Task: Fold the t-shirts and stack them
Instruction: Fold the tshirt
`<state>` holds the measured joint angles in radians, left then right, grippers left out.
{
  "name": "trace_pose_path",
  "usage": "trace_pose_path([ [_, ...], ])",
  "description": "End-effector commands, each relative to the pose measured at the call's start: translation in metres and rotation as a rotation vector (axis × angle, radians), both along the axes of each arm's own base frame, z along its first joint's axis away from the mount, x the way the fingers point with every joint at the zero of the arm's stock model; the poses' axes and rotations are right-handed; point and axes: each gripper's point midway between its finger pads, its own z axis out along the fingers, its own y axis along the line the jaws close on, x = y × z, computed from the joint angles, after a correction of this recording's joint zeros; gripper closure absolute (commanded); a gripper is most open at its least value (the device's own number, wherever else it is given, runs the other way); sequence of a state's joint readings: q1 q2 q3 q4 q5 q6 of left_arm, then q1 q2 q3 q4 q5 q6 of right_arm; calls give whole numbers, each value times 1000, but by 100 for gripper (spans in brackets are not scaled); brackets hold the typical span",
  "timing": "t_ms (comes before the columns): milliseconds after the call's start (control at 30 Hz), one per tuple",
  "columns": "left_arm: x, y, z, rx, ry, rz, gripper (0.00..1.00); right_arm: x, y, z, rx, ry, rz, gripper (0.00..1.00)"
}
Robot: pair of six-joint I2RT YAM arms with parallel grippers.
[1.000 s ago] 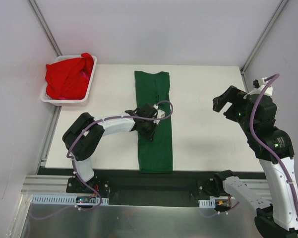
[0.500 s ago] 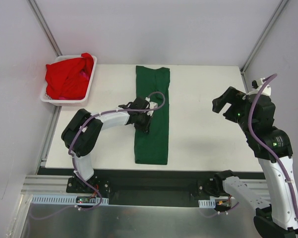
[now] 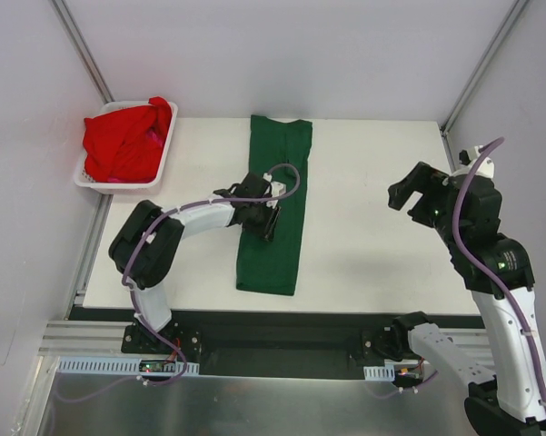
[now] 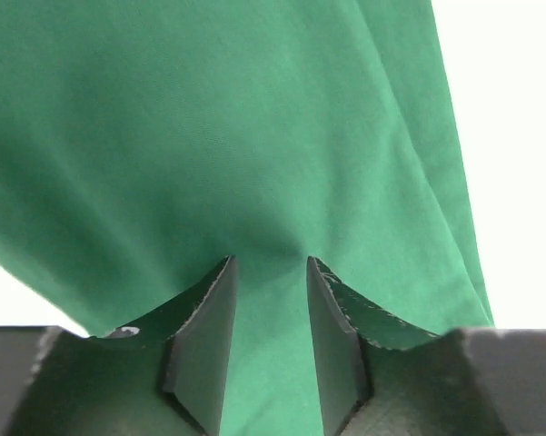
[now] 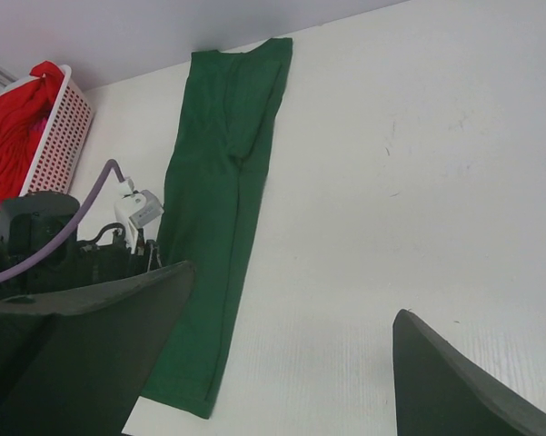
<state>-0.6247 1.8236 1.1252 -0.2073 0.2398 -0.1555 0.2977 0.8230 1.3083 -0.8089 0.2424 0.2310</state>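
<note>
The dark green cotton t-shirt (image 3: 282,163), already folded into one long narrow strip, lies flat on the white table (image 3: 372,254), running from directly under the left gripper (image 3: 264,219) away towards the far edge and back towards the near edge. It looks light, limp and matte. It should drape and drag rather than slide cleanly, and the stacked layers could shear apart if only the top one is caught. I would take hold at an end hem or a folded side edge, pinching through all the layers, with a second hold across the width so the strip does not sag or twist.

The bright red cloth t-shirts (image 3: 123,141) sit bunched in the white slotted plastic basket (image 3: 118,186), well off to the left of the left gripper and beyond it. They are just as soft and will need shaking out before any fold.

The right gripper (image 3: 413,191) hangs above bare table, well to the right of the strip, its jaws spread wide around nothing.

The left gripper's jaws stand a little apart, tips down on the cloth near the middle of the strip's width.

The overhead view gives the strip's whole length and its slight slant. The right wrist view (image 5: 295,292) shows the same green strip (image 5: 223,163) lying smooth, with a narrow hem at its near end. Only the left wrist view (image 4: 268,263) shows the gap between the black fingers (image 4: 204,318) and a small pucker of green cloth (image 4: 254,118) raised at their tips. I cannot tell whether that pucker is pinched or merely pushed up.
</note>
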Motion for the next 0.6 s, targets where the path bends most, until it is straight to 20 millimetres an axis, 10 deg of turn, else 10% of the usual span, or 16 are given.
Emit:
trace_pose_path([
  [0,-14,0,46,-43,-89,-21,61,-3,4,-10,1,18,28,4],
  [233,-68,7,115,-238,-150,-3,59,-2,40,-82,77,186,176,4],
  [567,-130,50,74,-270,-58,145,65,-36,74,-183,225,366,295,4],
])
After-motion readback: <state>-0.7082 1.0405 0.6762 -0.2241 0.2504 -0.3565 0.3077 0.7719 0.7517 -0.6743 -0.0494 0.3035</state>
